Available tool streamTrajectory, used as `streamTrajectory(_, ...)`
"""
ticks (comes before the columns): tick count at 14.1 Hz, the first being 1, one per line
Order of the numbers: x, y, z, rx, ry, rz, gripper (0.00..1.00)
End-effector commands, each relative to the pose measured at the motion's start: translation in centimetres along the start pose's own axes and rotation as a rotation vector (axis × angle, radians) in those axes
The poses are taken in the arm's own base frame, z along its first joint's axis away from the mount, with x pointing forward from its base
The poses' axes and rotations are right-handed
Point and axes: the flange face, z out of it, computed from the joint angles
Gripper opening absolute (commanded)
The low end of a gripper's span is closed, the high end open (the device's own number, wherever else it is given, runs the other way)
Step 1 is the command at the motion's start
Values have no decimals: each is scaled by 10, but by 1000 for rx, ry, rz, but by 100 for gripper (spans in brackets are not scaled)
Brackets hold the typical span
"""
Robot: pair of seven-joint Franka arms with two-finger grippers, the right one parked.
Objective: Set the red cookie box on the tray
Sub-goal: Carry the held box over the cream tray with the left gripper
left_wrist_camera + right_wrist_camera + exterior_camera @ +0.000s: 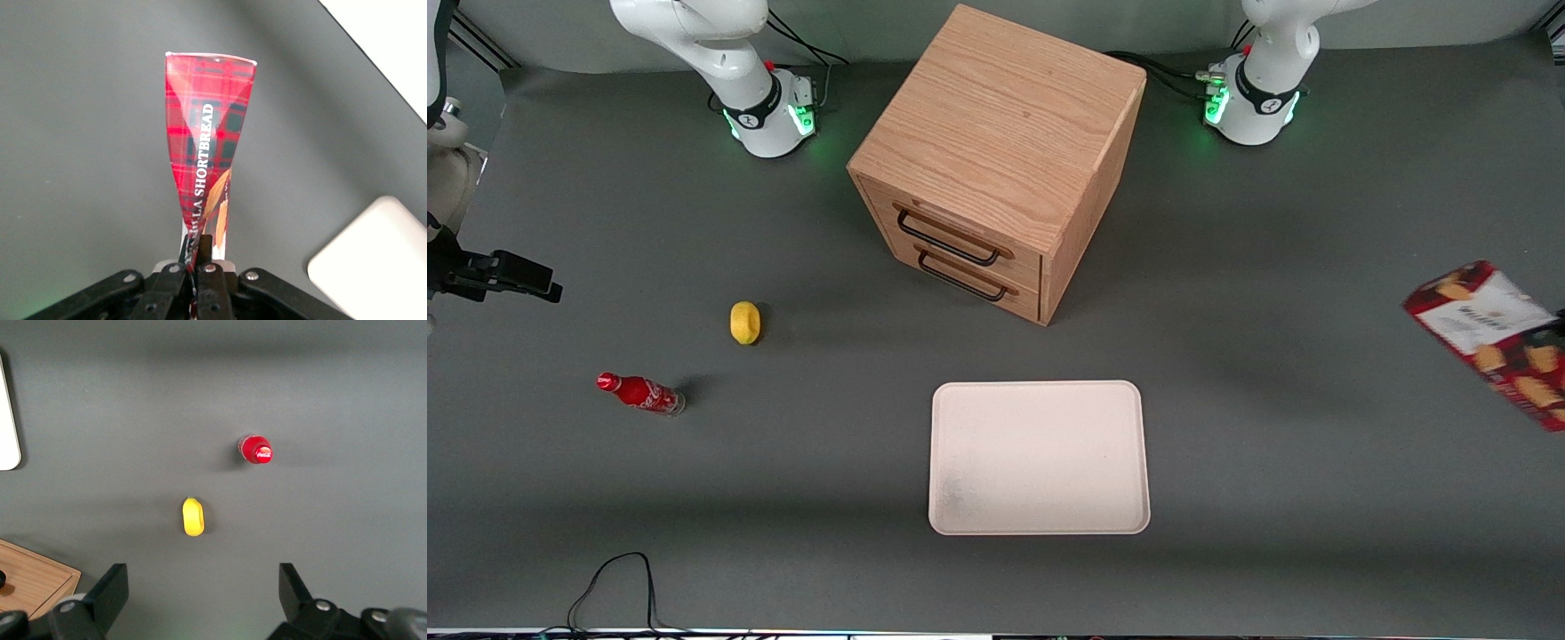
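Observation:
The red cookie box (1489, 333) hangs tilted above the table at the working arm's end, partly cut off by the edge of the front view. In the left wrist view my gripper (202, 250) is shut on one end of the box (207, 120), whose tartan side stretches away from the fingers. The cream-white tray (1039, 458) lies flat and bare on the table, nearer the front camera than the cabinet. A corner of the tray (380, 260) shows beside the held box, apart from it.
A wooden drawer cabinet (1000, 151) stands mid-table, farther from the front camera than the tray. A yellow lemon (744, 322) and a small red soda bottle (640, 393) lie toward the parked arm's end. A black cable (618, 578) loops at the table's near edge.

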Motion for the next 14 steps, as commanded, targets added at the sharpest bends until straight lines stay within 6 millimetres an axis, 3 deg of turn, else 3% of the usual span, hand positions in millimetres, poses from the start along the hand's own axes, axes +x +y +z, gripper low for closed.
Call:
streamTrajectory(1, -42, 49, -6, 5, -1, 172, 0)
streamTrajectory(5, -120, 126, 4, 5, -1, 335, 0)
streamTrajectory(8, -150, 166, 8, -15, -2, 437, 0)
streamTrajectory(10, -171, 190, 14, -21, 4, 604, 0)
streamTrajectory(14, -210, 228, 33, -39, 13, 685, 0)
